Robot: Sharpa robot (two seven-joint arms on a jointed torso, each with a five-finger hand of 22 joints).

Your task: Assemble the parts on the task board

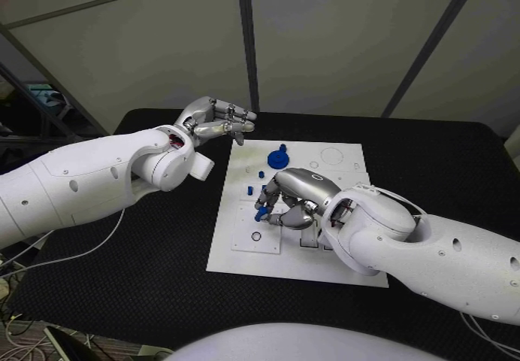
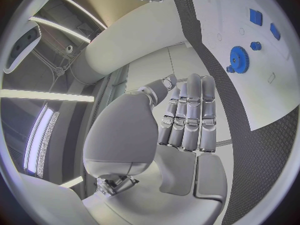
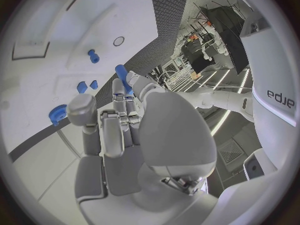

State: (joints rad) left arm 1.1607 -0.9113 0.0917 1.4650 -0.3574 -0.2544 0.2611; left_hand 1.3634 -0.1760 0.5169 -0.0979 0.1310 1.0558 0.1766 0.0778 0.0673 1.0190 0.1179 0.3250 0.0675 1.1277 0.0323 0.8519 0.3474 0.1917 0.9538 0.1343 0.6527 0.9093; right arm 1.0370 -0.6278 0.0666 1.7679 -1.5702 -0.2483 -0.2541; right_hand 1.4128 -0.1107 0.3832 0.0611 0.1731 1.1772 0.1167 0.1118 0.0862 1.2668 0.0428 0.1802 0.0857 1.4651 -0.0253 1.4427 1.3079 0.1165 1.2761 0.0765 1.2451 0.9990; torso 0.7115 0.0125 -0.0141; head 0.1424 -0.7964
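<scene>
Task board (image 1: 244,252): white plate at frame centre on my black desk (image 1: 141,301).
Progress: blue gear (image 1: 279,158) and small parts sit loose; I judge assembly barely begun.
Right robot hand (image 1: 284,201): pinching blue peg (image 1: 262,214) mid-board.
Left robot hand (image 1: 217,120): upper left, fingers curled, empty.

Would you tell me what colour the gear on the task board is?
Blue; the gear shows best in the left wrist view.

Task board (image 1: 336,259) mid-table (image 1: 141,301), gear (image 1: 279,158) on its far part (small parts (image 1: 249,190) just nearer).
</scene>
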